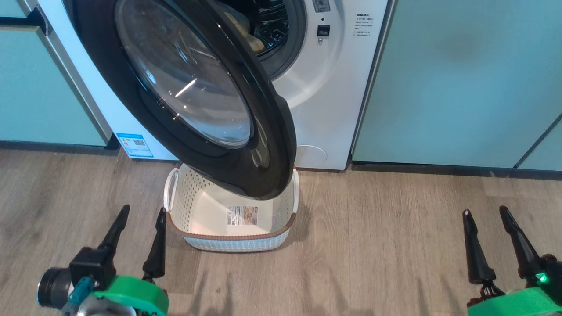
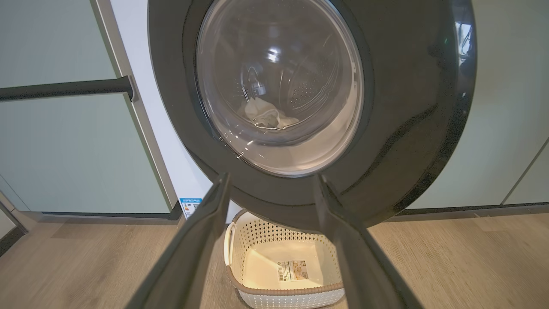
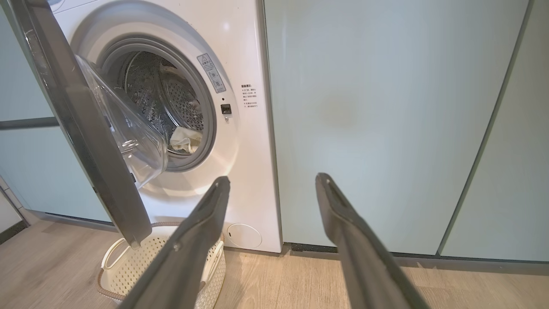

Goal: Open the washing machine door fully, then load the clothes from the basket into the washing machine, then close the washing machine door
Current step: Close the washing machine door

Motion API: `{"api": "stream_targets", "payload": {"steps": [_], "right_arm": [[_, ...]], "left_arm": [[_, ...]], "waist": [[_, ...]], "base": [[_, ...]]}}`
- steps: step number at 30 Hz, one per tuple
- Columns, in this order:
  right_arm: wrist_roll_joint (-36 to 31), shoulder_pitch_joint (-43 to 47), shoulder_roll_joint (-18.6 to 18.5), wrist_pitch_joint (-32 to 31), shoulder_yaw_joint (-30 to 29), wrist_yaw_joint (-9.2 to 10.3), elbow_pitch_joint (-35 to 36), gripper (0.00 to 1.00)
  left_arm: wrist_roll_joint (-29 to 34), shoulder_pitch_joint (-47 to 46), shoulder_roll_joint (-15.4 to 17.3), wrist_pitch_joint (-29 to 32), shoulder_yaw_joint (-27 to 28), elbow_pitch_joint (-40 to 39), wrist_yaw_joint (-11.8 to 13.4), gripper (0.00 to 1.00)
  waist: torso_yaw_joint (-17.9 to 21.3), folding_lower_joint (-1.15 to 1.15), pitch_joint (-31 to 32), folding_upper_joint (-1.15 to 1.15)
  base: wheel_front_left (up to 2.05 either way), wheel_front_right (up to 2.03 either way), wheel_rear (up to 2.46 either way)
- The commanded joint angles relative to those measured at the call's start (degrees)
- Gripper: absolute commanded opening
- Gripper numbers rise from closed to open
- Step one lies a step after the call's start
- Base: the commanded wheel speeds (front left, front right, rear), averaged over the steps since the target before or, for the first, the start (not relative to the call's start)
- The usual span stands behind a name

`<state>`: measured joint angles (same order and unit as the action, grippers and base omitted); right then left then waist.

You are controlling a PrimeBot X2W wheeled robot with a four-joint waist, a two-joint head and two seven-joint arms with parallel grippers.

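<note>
— Inside the drum of the washing machine, what is found?

— The clothes are found there: a crumpled pale cream bundle of soft fabric, lying low on the perforated metal wall just behind the grey ring of the mouth. Through the door glass, in the left wrist view, the same bundle is made out.

— And how is the washing machine door placed?

— It is swung partly out from the white front. A broad, glossy black round frame is seen, with a clear glass bowl bulging at its centre. Its lower edge is seen over the basket in the head view.

— What is held by the basket?

— Only its smooth cream bottom is shown, with a printed label stuck to it. The sides are perforated plastic, the rim is brown and woven-looking, and a white handle is fitted at each end. It is set on the wood-grain floor, right against the machine's base.

— What lies further out?

— Flat pale green cabinets are seen on both sides, and a blue sticker at the machine's lower left corner.

— The grippers?

— The left gripper is spread wide with nothing between its dark tapered fingers, near the basket's left corner. The right gripper is likewise spread and empty, well apart to the right.
</note>
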<state>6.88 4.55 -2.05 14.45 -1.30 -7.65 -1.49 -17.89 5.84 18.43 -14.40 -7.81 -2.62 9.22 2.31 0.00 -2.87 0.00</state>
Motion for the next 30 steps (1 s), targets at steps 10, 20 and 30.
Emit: {"api": "stream_targets", "payload": {"steps": [10, 20, 30], "right_arm": [[-0.19, -1.89, -0.83, 0.55, 1.50, 0.16, 1.53, 1.00], [0.68, -1.90, -0.83, 0.55, 1.31, 0.16, 1.04, 0.00], [1.59, -2.04, -0.83, 0.55, 1.79, 0.16, -0.18, 0.00]], "left_arm": [[0.90, -2.61, -0.43, -0.60, 2.44, -0.73, -1.09, 1.00], [1.10, -2.73, -1.35, -0.60, 2.58, -0.64, -2.01, 1.00], [1.82, -3.25, -1.85, -0.60, 2.73, -0.88, -2.74, 1.00]], "waist": [[0.24, 0.00, -0.14, 0.00], [0.11, 0.00, -0.29, 0.00], [-0.34, 0.00, -0.87, 0.00]], "base": [[0.00, 0.00, 0.00], [0.00, 0.00, 0.00], [0.00, 0.00, 0.00]]}}
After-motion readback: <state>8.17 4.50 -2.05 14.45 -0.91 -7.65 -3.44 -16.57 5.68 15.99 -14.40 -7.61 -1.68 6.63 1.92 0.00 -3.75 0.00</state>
